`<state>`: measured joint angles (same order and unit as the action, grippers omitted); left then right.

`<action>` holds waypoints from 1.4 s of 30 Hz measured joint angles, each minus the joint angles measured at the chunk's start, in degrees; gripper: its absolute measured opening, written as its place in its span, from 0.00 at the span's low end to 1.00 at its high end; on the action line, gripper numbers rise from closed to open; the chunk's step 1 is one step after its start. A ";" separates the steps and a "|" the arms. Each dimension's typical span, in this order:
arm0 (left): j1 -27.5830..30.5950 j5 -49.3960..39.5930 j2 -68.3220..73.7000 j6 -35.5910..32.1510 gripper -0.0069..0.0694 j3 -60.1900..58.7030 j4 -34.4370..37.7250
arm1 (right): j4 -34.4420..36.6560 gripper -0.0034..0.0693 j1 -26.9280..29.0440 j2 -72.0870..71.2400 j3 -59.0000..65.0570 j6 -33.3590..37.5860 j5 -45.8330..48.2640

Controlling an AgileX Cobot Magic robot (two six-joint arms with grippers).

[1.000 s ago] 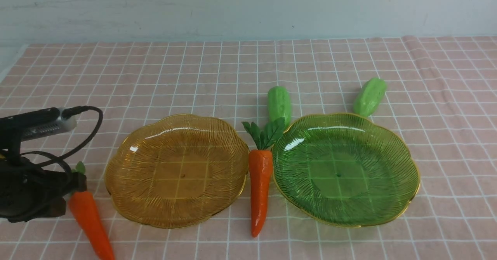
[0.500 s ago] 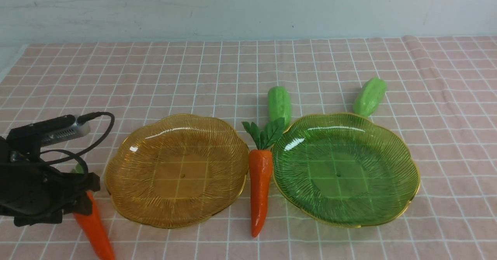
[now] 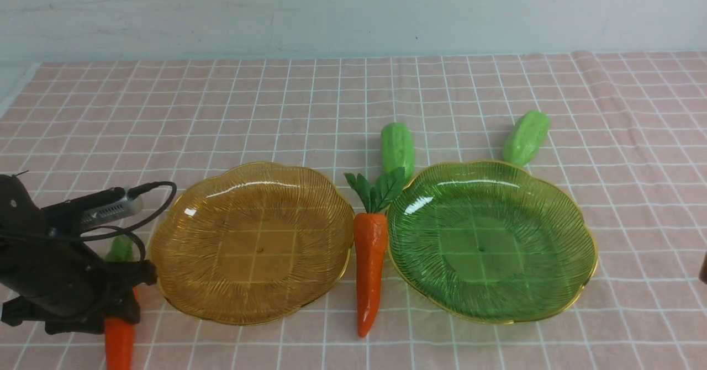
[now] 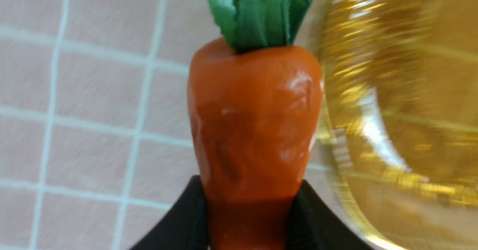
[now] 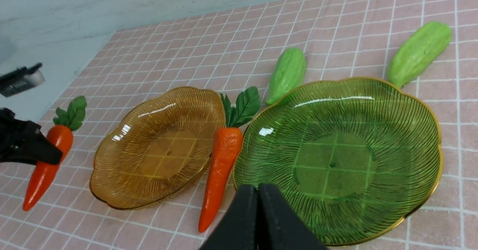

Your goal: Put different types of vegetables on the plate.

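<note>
An orange carrot (image 3: 119, 342) with green leaves lies at the near left, just left of the amber plate (image 3: 251, 243). My left gripper (image 3: 124, 304) is shut on the carrot; in the left wrist view its black fingers (image 4: 186, 220) press both sides of the carrot (image 4: 255, 130). A second carrot (image 3: 369, 259) lies between the amber plate and the green plate (image 3: 491, 243). Two light-green gourds (image 3: 397, 149) (image 3: 526, 137) lie behind the green plate. Both plates hold nothing. My right gripper (image 5: 257, 205) hovers shut well to the right of the green plate.
A pink checked cloth (image 3: 309, 99) covers the table up to a pale wall. The amber plate's rim (image 4: 351, 138) runs right beside the held carrot. The cloth's left edge (image 3: 16, 96) shows at the far left.
My left gripper has moved right toward the amber plate and closed round the carrot. The carrot has swung from slanting to pointing straight at me. The right arm's tip has appeared at the frame's right edge.
</note>
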<state>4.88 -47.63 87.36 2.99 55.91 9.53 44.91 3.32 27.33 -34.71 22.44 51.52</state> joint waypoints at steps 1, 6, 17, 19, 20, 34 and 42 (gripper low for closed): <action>-1.61 -0.08 -1.34 -0.70 0.35 0.87 1.07 | 0.11 0.03 0.00 0.11 0.00 0.00 -0.42; -12.48 8.12 -1.69 -5.75 0.36 2.12 6.51 | 0.31 0.03 0.00 0.11 0.00 0.00 -1.96; -17.19 11.38 4.53 -6.58 0.77 5.52 8.36 | 0.34 0.03 0.00 0.11 0.00 0.24 -2.30; -18.77 7.12 3.84 -6.58 0.73 6.91 10.69 | 0.34 0.03 0.00 0.11 0.00 0.24 -2.25; -20.07 5.96 3.37 -6.65 0.68 6.98 11.45 | 0.34 0.03 0.00 0.11 0.00 0.24 -2.19; -40.75 10.02 12.31 -3.61 0.22 6.98 12.93 | 0.34 0.03 0.00 0.11 0.00 0.40 -2.02; -41.01 13.76 17.52 -3.55 0.61 6.98 12.93 | 0.34 0.03 0.00 0.11 0.00 0.40 -1.71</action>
<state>-36.13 -33.87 104.88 -0.57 62.90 22.46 45.25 3.32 27.43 -34.71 22.84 49.81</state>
